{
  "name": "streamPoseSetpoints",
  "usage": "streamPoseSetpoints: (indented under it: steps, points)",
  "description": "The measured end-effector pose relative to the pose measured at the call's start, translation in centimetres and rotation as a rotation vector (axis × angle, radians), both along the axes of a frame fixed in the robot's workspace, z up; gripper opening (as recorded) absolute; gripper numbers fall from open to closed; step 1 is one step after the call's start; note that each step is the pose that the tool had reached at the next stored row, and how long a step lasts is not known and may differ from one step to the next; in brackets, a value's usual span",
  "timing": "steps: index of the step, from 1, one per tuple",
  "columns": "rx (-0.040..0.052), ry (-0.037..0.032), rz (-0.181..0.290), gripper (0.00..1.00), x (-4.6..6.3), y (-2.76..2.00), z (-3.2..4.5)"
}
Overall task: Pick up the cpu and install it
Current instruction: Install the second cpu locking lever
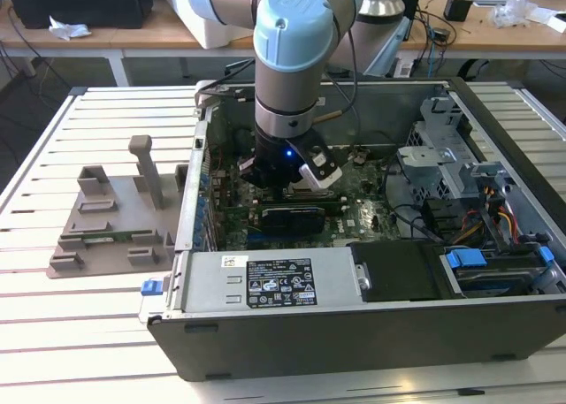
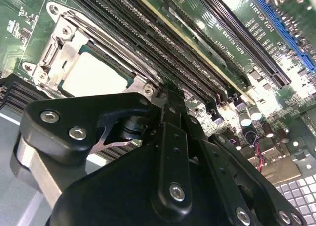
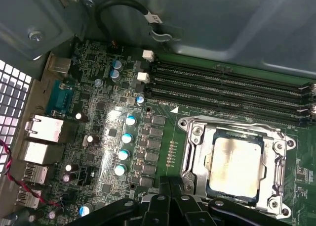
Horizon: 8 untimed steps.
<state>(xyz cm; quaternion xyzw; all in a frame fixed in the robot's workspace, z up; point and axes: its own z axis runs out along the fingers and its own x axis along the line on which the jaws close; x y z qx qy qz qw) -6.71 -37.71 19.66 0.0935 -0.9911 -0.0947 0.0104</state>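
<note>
The arm reached down into the open computer case point(image 1: 354, 333), the gripper point(image 1: 285, 179) hanging low over the green motherboard point(image 1: 371, 211) near the middle of the exterior view. The cpu point(image 3: 234, 166) lay flat in its metal socket frame point(image 3: 193, 137), seated on the board, apart from the claw's black linkage and just beyond it in both wrist views. The memory slots point(image 3: 232, 87) ran beside the socket. The claw stood pressed together, with nothing in it.

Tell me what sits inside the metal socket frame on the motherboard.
The cpu lies flat inside the socket frame, silver top facing up, in both wrist views. The socket contacts beneath it are covered. The gripper hangs just beside the frame; nothing is seen in it.
</note>
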Motion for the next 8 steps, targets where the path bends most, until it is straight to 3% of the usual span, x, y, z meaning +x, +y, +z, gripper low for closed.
streamPoseSetpoints:
  steps: [3,5,8]
  points:
    - [-0.0004,-0.0002,0.0,0.11,-0.01,-0.38,0.1]
    - [-0.001,0.0,0.0,0.11,0.0,-0.39,0.6]
    - [-0.0003,0.0027,0.0,0.11,0.05,-0.39,0.51]
